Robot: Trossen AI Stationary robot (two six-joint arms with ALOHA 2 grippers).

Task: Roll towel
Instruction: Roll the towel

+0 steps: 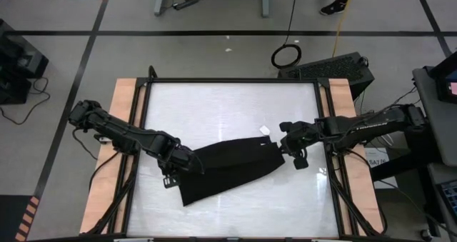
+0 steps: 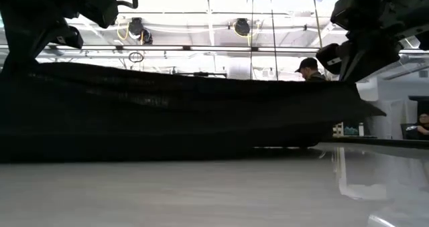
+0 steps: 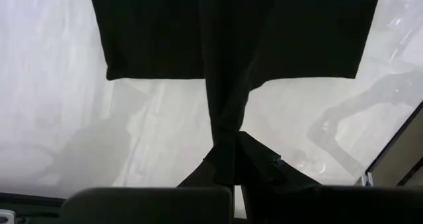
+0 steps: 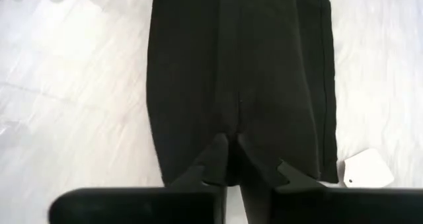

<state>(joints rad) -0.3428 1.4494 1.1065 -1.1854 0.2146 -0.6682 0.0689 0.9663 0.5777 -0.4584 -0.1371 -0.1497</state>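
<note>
The black towel (image 1: 228, 169) stretches between both grippers over the middle of the white table (image 1: 228, 103). In the low view it hangs like a curtain (image 2: 174, 113), its lower part resting on the table. Its small white tag (image 1: 265, 130) shows at the right end, also in the right wrist view (image 4: 367, 169). My left gripper (image 1: 176, 169) is shut on the towel's left end. My right gripper (image 1: 288, 146) is shut on the right end. My left gripper pinches a gathered fold of the towel's left end (image 3: 223, 141) between its two fingers, coming from above and pointing steeply down. The cloth fans out below the pinch, lifted there, with its lower part on the table. My right gripper pinches the towel's right end near the middle of that edge (image 4: 231, 128) between its two fingers, slanting down from the table's right side. The end is raised off the table (image 2: 348, 86). The cloth runs nearly taut toward the other gripper.
Wooden side rails (image 1: 123, 128) and a black frame border the table. Bare white surface lies beyond the towel (image 1: 228, 103) and in front of it (image 2: 214, 193). A person (image 2: 308, 67) stands in the room behind the table.
</note>
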